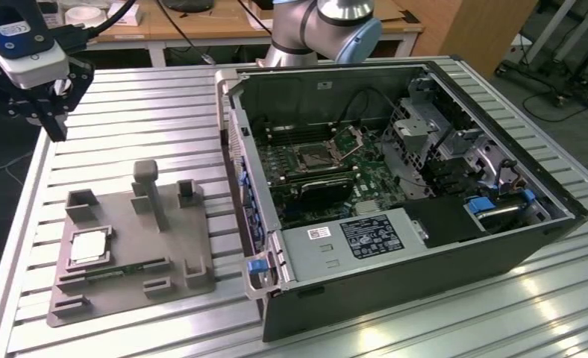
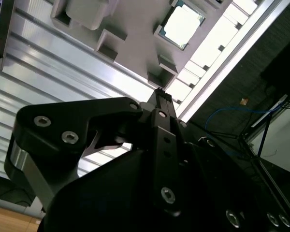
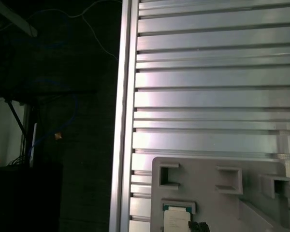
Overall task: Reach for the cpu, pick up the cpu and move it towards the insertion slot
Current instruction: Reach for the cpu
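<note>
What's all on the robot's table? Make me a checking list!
Surface: ribbed metal table.
Job's things: cpu lies in the grey tray; slot sits inside the open case, bracket up.
Clutter: memory strip in the tray.
Grippers: gripper hangs over the table's edge at the exterior view's left, apart from the cpu.
Cables: black cables at the wrist; blue cable on the floor.
Surroundings: wooden desk behind.
</note>
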Controlling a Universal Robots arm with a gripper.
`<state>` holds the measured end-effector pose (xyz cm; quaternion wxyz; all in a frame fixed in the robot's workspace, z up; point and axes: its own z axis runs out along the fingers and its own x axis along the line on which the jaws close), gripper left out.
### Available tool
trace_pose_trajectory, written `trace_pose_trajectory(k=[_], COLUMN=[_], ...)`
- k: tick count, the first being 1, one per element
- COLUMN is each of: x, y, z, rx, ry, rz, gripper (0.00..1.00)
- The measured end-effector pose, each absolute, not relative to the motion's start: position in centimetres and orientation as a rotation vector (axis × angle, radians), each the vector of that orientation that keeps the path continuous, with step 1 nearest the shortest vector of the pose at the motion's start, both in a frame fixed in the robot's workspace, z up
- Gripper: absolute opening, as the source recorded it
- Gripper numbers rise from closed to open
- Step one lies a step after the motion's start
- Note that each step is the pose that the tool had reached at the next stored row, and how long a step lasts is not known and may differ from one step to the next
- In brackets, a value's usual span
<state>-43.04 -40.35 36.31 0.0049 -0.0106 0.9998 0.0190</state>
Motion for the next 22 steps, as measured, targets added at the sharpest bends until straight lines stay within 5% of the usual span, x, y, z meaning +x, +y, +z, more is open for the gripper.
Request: trace_pose_trajectory(k=[13,22], x=[-43.03,-43.04], y=[-40.36,-40.43], z=[36.30,36.17], rx=[-0.033,-0.033], ry=[3.129,3.128], rz=[0.060,0.060], gripper=[0.11,0.47])
